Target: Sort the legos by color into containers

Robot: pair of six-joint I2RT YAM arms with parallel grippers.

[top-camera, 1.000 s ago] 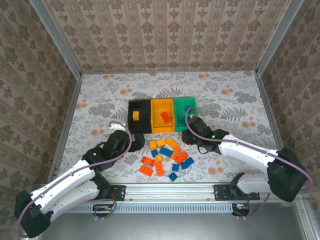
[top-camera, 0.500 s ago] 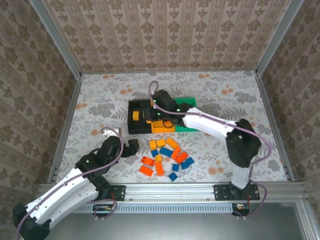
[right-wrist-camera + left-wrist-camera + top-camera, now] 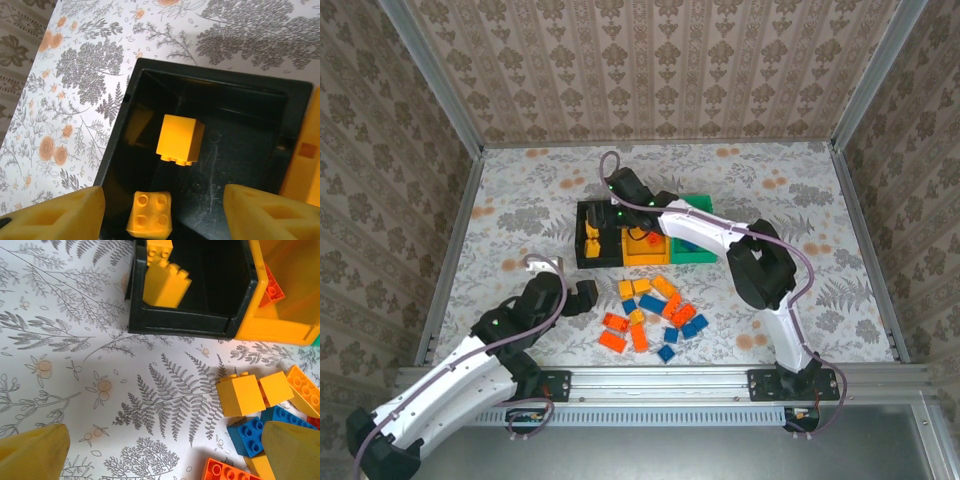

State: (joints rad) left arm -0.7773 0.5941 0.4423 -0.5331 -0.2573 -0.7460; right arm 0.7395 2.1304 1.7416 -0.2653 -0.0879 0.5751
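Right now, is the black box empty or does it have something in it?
Not empty. The black box holds a yellow brick and a second yellow brick, studs up.

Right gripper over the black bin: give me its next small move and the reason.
Probably lift the right gripper clear and swing it back to the loose pile. Its fingers stand apart, holding nothing, and a tipped yellow brick and a studs-up yellow brick lie in the black bin beneath, so this drop looks finished.
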